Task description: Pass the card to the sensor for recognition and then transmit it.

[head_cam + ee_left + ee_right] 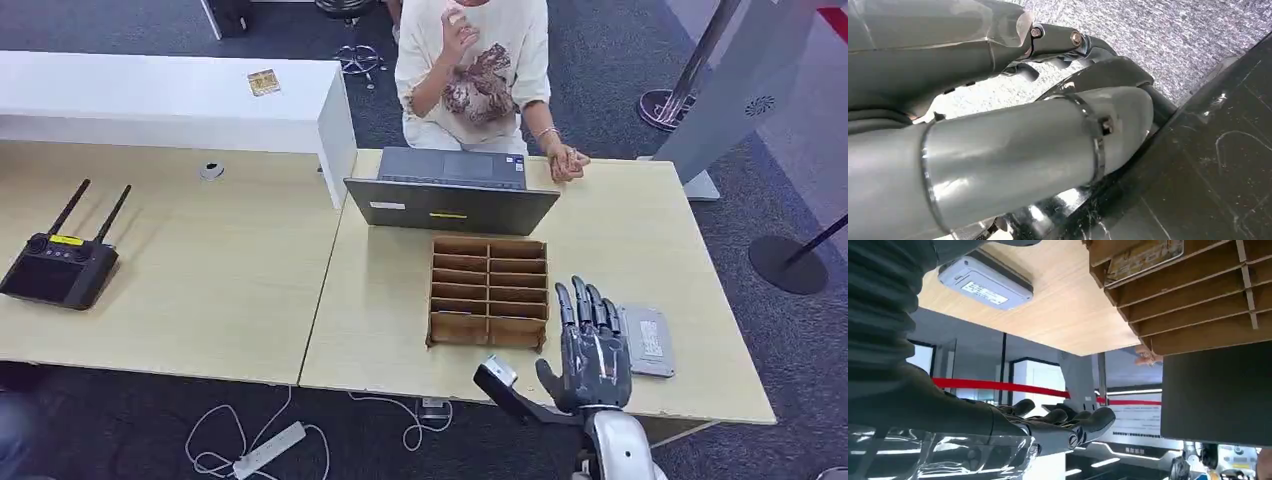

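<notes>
Office corner, carpet and pale desks

We see a dark blue-grey carpet under two light wood tables: one at nine o'clock, another at centre; a white counter at eleven o'clock; a stanchion base at three o'clock and a second at one; a white power strip with cables lies at seven o'clock.

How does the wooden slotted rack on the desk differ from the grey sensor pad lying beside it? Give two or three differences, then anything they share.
The wooden slotted rack is brown and split into two columns of open slots; the grey sensor pad is a flat slab bearing a label. The rack is clearly larger than the pad. The rack lies just in front of the laptop; the pad lies near the desk's front edge, beside the right hand. Both rest on the same light wooden desk.
</notes>
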{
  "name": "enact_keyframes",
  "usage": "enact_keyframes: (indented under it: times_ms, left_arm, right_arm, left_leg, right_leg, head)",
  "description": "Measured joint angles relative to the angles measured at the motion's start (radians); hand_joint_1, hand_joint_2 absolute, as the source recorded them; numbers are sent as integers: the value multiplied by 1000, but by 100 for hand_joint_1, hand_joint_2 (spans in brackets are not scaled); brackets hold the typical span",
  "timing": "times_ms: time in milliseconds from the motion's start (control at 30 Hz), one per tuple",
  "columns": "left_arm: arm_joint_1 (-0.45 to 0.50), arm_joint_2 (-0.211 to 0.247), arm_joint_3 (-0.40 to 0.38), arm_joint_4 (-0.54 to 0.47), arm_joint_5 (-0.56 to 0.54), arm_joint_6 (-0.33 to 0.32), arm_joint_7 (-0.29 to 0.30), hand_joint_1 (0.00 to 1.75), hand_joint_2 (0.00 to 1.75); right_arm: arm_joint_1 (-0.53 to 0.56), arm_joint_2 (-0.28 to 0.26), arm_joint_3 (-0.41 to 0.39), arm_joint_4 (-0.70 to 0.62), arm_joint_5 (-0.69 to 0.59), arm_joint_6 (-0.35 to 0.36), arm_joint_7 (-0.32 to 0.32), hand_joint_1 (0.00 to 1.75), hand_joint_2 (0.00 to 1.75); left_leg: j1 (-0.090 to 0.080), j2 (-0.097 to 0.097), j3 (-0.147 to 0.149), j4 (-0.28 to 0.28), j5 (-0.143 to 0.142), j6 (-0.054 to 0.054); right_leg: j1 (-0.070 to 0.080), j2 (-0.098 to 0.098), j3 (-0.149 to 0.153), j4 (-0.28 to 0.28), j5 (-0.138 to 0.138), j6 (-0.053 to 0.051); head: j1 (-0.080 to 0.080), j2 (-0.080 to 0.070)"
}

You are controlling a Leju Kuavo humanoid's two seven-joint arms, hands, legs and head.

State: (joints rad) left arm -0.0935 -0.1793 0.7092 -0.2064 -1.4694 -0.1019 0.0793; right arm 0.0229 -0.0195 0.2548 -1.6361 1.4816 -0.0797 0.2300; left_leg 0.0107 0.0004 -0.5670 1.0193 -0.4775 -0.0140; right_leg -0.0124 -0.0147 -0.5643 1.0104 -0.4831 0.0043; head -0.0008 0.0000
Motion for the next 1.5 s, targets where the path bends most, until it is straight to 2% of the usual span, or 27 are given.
enact_keyframes:
  times_ms: [833,1500]
  left_arm:
    - [-1,0,0,0,-6,-3,0,0,0]
    - [-1,0,0,0,-4,-5,0,0,0]
  right_arm:
    - [-88,-2,-3,132,-38,9,-11,0,175]
    - [-129,-2,-4,186,-39,10,-11,0,175]
  left_leg:
    - [0,0,0,0,0,0]
    - [0,0,0,0,0,0]
  right_leg:
    - [0,0,0,0,0,0]
    - [0,0,0,0,0,0]
  head:
    - [0,0]
    - [0,0]
